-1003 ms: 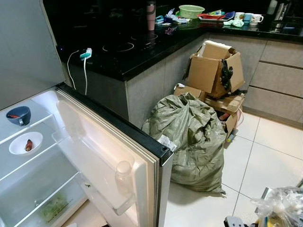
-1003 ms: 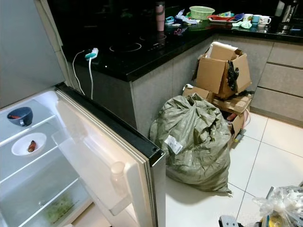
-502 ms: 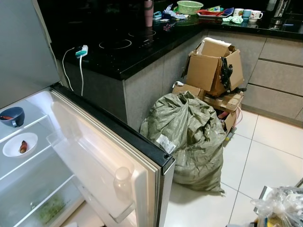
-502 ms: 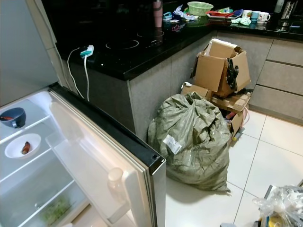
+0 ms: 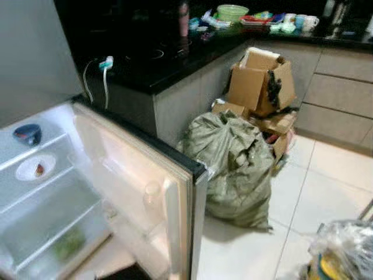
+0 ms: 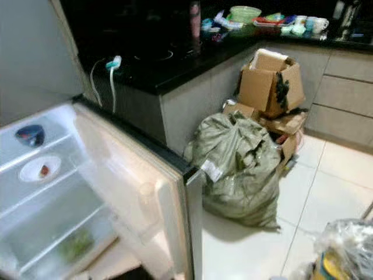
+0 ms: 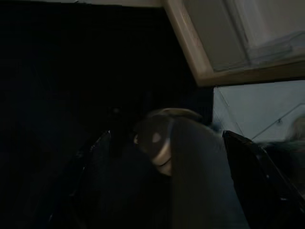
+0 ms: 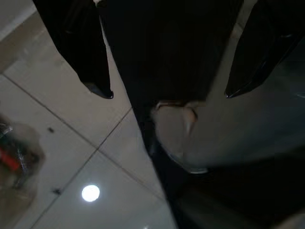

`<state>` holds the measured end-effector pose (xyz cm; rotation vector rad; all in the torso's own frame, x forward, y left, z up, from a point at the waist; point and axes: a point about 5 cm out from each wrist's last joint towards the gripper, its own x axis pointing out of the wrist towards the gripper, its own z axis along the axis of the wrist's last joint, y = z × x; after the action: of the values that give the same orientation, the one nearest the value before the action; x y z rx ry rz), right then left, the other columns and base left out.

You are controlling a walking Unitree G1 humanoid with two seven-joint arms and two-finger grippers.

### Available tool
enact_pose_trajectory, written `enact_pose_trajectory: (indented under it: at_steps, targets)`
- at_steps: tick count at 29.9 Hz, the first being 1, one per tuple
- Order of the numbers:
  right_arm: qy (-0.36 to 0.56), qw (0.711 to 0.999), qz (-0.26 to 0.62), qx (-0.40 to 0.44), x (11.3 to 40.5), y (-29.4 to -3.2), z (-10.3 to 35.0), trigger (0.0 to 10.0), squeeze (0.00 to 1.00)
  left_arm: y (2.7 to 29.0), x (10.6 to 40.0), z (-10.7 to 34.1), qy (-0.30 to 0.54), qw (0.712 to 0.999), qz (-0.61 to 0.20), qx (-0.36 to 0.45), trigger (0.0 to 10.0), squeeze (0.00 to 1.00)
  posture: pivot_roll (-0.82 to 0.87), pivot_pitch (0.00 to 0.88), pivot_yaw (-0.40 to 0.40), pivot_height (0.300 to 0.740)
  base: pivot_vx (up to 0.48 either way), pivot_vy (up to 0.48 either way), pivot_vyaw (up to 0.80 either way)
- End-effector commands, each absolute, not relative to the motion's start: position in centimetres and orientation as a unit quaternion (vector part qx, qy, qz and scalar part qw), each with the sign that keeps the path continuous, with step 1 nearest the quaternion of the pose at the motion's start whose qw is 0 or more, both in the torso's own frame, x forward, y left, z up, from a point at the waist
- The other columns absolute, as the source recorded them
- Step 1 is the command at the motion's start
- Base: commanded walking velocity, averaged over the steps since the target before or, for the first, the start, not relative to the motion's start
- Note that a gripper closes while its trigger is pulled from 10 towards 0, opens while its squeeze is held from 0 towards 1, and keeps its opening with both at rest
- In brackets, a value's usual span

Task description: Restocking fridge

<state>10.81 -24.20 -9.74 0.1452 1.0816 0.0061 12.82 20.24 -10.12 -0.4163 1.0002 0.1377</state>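
Open fridge (image 5: pixel 116 192), near left, door swung wide.
Blue bowl (image 5: pixel 27 133) on upper shelf; white dish (image 5: pixel 34 170) with morsel below; greens lowest. Right gripper (image 8: pixel 167 90) fingers parted, empty; left gripper (image 7: pixel 164 143) dim, indeterminate.

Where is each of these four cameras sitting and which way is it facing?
Left eye view: on the head, looking forward and down at the open fridge, the green sack and the cardboard boxes.
Right eye view: beside it, sharing that scene.
Left wrist view: on the left arm, dark, looking along the left gripper towards the fridge's edge.
Right wrist view: on the right arm, looking down past the right gripper, fingers apart, at the floor tiles.
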Motion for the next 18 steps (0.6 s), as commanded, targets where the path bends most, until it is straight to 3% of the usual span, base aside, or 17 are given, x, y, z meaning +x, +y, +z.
enact_pose_trajectory:
  at_steps: [1,18]
  targets:
    - [0.504,0.861,0.006,0.066,11.53,-24.14,-9.52,10.0,0.00,20.36,11.88,-10.42,0.488,0.848,0.070,-0.195,10.0,0.00,-0.05,0.029,0.001,0.740,-0.386,0.000,0.00]
    - [0.505,0.861,0.012,0.061,11.55,-24.26,-9.47,10.0,0.00,21.24,11.75,-10.28,0.483,0.853,0.079,-0.182,10.0,0.00,-0.05,0.023,-0.002,0.740,0.000,0.000,0.00]
